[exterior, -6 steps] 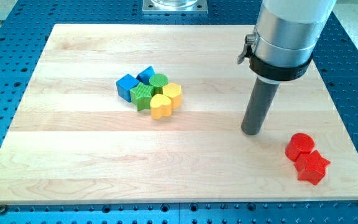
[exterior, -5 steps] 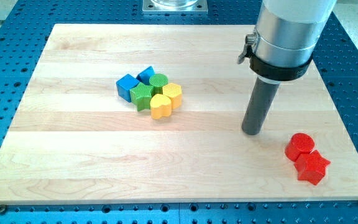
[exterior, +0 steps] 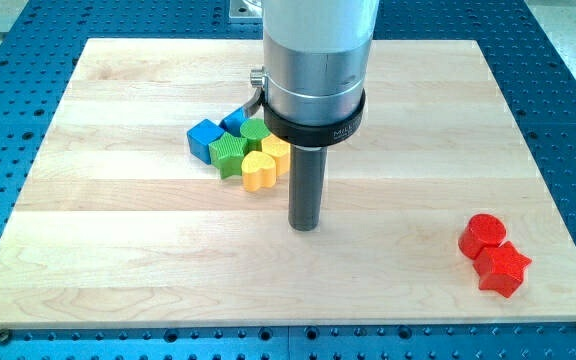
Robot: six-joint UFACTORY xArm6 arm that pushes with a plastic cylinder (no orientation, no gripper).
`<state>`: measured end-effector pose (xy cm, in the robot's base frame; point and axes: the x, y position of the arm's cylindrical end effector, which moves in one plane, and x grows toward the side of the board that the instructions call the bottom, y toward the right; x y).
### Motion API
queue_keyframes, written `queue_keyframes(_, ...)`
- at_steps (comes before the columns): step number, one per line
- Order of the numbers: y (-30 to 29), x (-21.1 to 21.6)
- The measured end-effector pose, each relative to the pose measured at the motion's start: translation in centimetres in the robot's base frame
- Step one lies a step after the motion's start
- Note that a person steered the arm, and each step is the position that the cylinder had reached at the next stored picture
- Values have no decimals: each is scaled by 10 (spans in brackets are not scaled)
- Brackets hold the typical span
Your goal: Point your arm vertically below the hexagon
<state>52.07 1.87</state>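
A tight cluster of blocks lies left of the board's centre. It holds a yellow hexagon (exterior: 275, 151), partly hidden behind my rod, a yellow heart (exterior: 258, 172), a green ridged block (exterior: 231, 154), a green cylinder (exterior: 255, 130) and two blue blocks (exterior: 205, 137) (exterior: 234, 120). My tip (exterior: 304, 226) rests on the board below and a little to the right of the hexagon, about a block's width right of and below the yellow heart, touching no block.
A red cylinder (exterior: 482, 235) and a red star (exterior: 501, 268) sit together near the board's bottom right corner. The wooden board (exterior: 118, 270) lies on a blue perforated table. The arm's wide grey body hides part of the board's top centre.
My rod has moved left, from the board's right side to just below and right of the block cluster. No block has moved.
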Motion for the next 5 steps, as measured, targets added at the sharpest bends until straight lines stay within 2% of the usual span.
queue_keyframes(5,-11,0)
